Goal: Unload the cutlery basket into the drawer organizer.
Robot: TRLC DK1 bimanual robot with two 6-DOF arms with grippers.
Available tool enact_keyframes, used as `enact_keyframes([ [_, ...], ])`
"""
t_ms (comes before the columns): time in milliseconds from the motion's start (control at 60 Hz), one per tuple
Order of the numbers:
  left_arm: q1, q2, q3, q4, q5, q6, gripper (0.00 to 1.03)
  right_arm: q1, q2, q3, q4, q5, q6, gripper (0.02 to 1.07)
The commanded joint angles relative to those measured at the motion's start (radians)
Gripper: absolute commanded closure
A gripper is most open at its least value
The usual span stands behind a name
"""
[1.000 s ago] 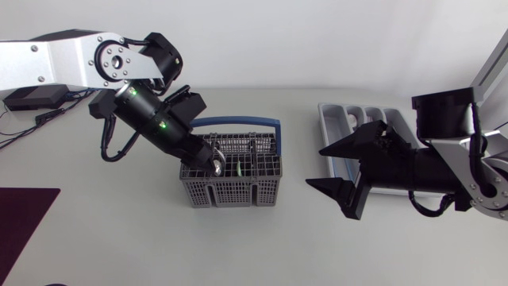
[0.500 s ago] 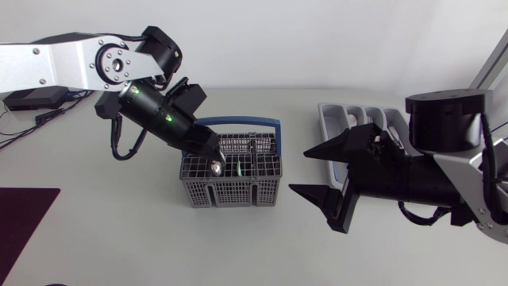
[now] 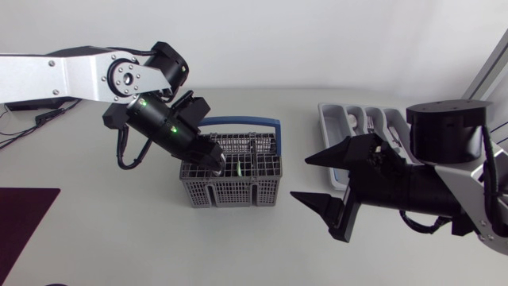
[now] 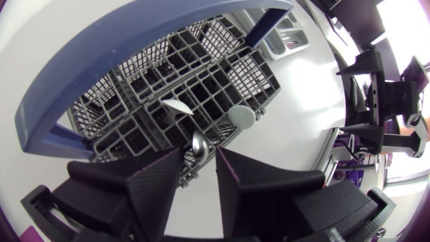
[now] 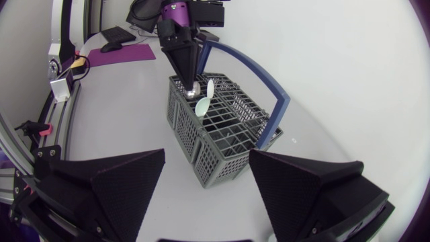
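Pale grey table [image 3: 119, 238], plain white wall behind. Nearest the front edge, the right gripper [image 3: 300, 178] hangs over bare table between basket and organizer with its fingers spread wide and holding nothing. Over the last second it has slid out from in front of the organizer towards the basket. Next back is the grey cutlery basket [image 3: 238, 192] with its blue handle [image 3: 238, 122] upright. A metal spoon [image 4: 198, 143] and a pale round-ended utensil [image 4: 242, 115] stand in the basket's middle cells. The left gripper [image 4: 199, 156] had lifted a little half a second ago; it is now back down over the spoon. Its fingers are set narrow, with the spoon's end in the slot between them. A sliver of gap shows on either side, so I judge it not yet clamped. Farthest back, the drawer organizer [image 3: 329, 119] sits well apart from the basket. Reading: the pick is lined up but not closed, and the right arm looks staged for a hand-over or a second pick.
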Motion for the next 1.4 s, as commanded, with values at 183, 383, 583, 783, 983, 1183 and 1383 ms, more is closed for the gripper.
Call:
enact_keyframes([
  [183,-0.015,0.023,-0.035,0.029,0.011,-0.028,0.78,0.020,-0.042,-0.046,0.005,0.019,0.024,0.17],
  [383,-0.015,0.006,-0.050,0.046,0.011,-0.028,0.83,0.033,-0.056,-0.053,0.002,0.030,0.021,0.17],
  [583,-0.007,-0.031,-0.069,0.052,0.011,-0.025,0.84,0.057,-0.056,-0.055,0.004,0.047,0.021,0.17],
  [783,-0.004,-0.087,-0.081,0.052,0.011,-0.023,0.84,0.086,-0.056,-0.053,0.007,0.072,0.023,0.17],
  [983,0.003,-0.143,-0.096,0.061,0.064,-0.020,0.84,0.123,-0.059,-0.056,0.005,0.101,0.024,0.17],
  [1183,0.006,-0.190,-0.107,0.066,0.085,-0.018,0.84,0.148,-0.082,-0.053,-0.012,0.124,0.024,0.17],
  [1383,0.011,-0.261,-0.110,0.066,0.093,-0.018,0.84,0.168,-0.094,-0.047,-0.026,0.144,0.027,0.17],
])
